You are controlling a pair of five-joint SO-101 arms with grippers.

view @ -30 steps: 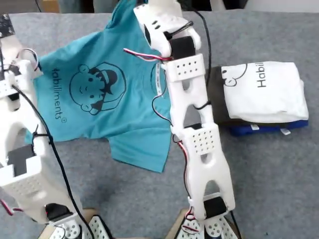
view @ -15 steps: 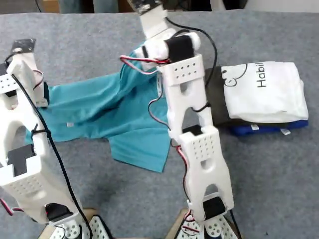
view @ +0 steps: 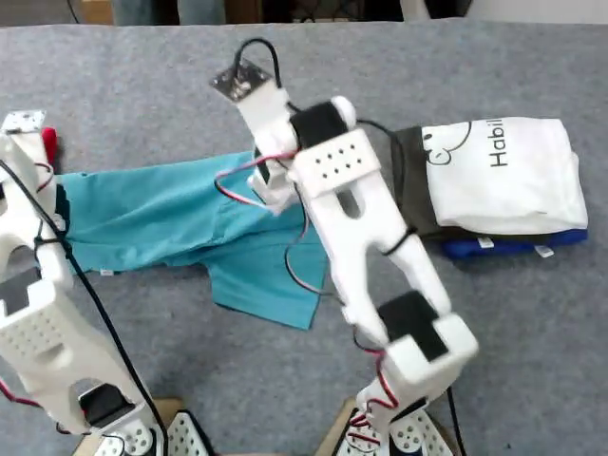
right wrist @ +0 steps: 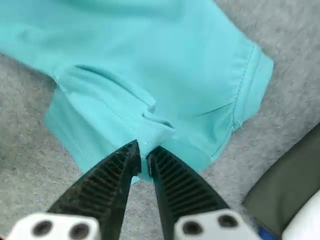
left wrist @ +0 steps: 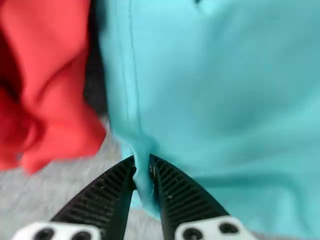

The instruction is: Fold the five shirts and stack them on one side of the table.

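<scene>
Teal shirt (view: 161, 214) lies doubled into a long band on the grey table (view: 532, 361), near the stack of folded shirts (view: 503, 171). At the end farthest from that stack, the left gripper (left wrist: 141, 172) is clamped on the teal hem, right beside a red shirt (left wrist: 45, 85). At the end nearest the stack, the right gripper (right wrist: 142, 155) pinches a bunched fold of teal.

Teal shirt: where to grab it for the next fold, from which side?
Probably the sleeve sticking out of the folded teal shirt toward the arm bases. Pinch its free hem, coming from the base side: it lies flat with that edge open. The left end effector and right end effector are shut on the band elsewhere.
</scene>
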